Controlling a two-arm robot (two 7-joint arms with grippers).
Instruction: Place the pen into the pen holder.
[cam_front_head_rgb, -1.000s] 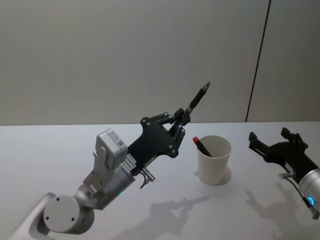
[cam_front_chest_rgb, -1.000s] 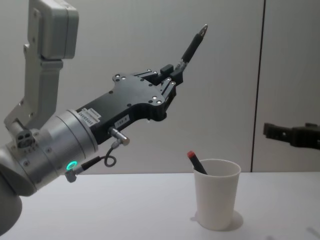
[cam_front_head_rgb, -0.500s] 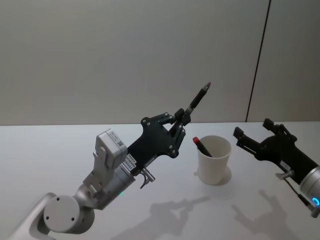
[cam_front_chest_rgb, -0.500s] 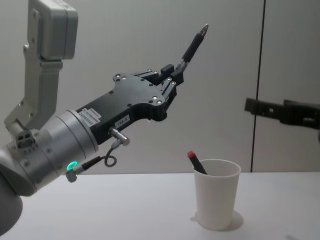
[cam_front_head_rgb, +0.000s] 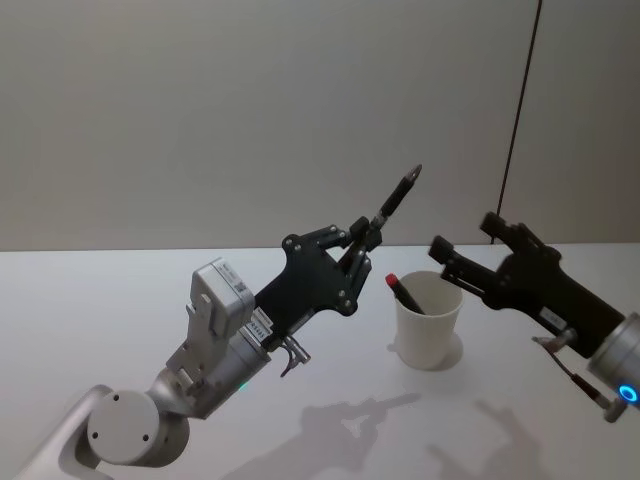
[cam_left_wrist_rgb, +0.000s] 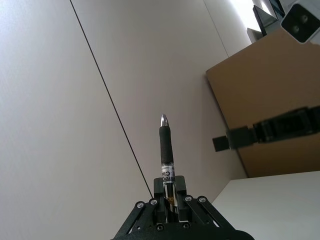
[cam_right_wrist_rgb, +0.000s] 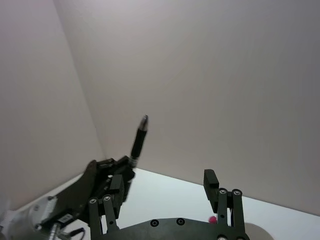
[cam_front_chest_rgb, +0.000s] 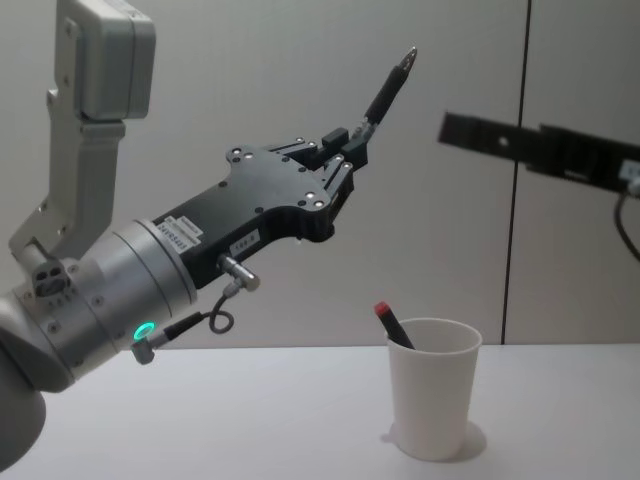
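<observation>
My left gripper (cam_front_head_rgb: 362, 240) is shut on the lower end of a black pen (cam_front_head_rgb: 396, 200). The pen slants up with its silver tip (cam_front_chest_rgb: 408, 52) on top, above and left of the pen holder (cam_front_head_rgb: 430, 322). That holder is a white paper cup (cam_front_chest_rgb: 433, 400) standing upright on the table, and a red-capped pen (cam_front_head_rgb: 403, 293) leans inside it. My right gripper (cam_front_head_rgb: 466, 236) hangs open in the air just right of the held pen, above the cup, touching nothing. The right wrist view looks past its own fingers (cam_right_wrist_rgb: 212, 182) to the black pen (cam_right_wrist_rgb: 139, 140).
The white table (cam_front_head_rgb: 120, 300) runs left and forward of the cup. A grey wall (cam_front_head_rgb: 250, 100) with a dark vertical seam (cam_front_head_rgb: 515, 130) stands behind. A brown board (cam_left_wrist_rgb: 270, 100) shows in the left wrist view.
My right gripper has travelled left and upward, from the table's right side to a spot above the cup near the held pen. The left arm and its pen have stayed still.
</observation>
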